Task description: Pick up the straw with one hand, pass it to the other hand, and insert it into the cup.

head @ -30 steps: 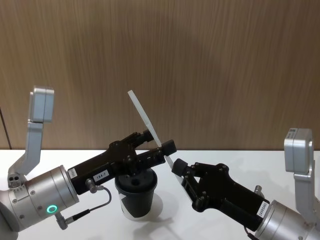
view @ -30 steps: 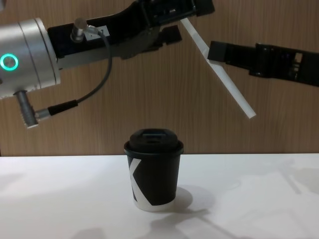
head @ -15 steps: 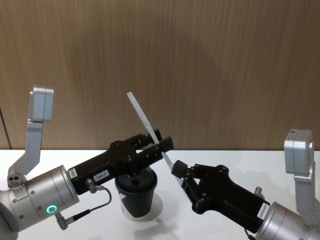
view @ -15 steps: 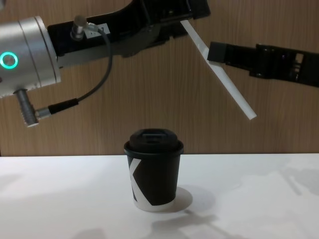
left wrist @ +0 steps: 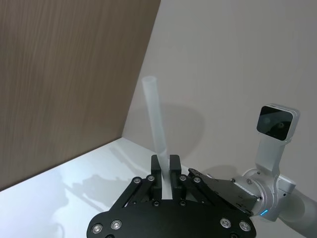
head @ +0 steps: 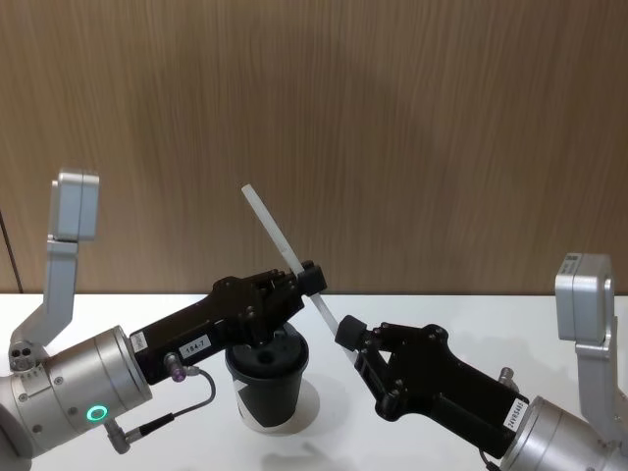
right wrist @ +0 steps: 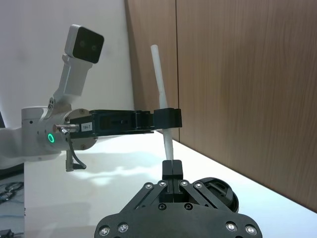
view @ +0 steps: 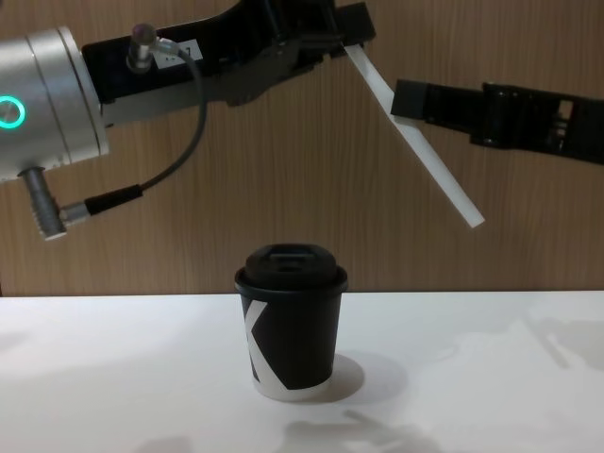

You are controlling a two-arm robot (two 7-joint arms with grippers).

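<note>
While right pincer point(head: 343, 332) clamps the straw point(head: 277, 235), left pincer point(head: 308, 278) pinches it.

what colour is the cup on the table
Black cup with a white mark on its side and a white bottom rim; clearest in the chest view.

Place: you are working in a bare indoor test space, more lab than home.
Back wall: brown wood-grain panelling point(head: 412, 118) runs across your head view.
Side wall: a smooth white wall point(left wrist: 237, 59) meets the panelling at a corner.
Work surface: a plain white table point(view: 491, 377).
Furnishing: one black paper cup point(view: 291, 330) stands on it.
</note>
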